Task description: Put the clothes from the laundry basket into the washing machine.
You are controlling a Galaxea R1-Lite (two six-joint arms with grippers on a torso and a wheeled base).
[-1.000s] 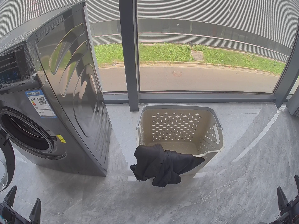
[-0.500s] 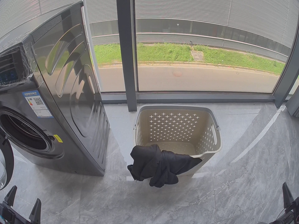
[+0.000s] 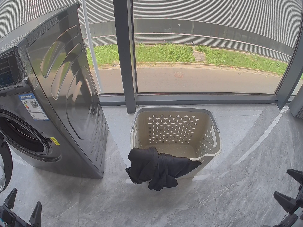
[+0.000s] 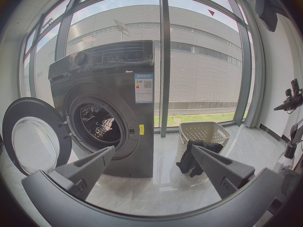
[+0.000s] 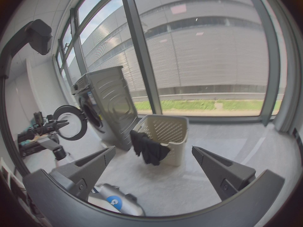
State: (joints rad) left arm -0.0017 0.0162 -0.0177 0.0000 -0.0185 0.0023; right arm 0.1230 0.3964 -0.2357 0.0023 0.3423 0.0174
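Note:
A beige laundry basket [image 3: 174, 128] stands on the floor by the window. A black garment [image 3: 157, 169] hangs over its near rim, part inside and part outside. To its left is the grey washing machine [image 3: 69, 89], with its drum [image 4: 98, 125] open and its round door [image 4: 34, 136] swung wide. My left gripper [image 3: 23, 205] is open and low at the near left, in front of the machine. At the near right my right gripper [image 3: 292, 186] is open too, well short of the basket [image 5: 164, 131] and garment [image 5: 148, 147].
A dark window pillar [image 3: 124, 48] rises just behind the basket, with glass panes to either side. Grey marble floor [image 3: 221, 199] lies open between me and the basket. The machine's door sticks out beside my left arm.
The whole head picture has slid a little left, so the camera moved. My right gripper has risen and turned at the near right. The garment and basket have not moved.

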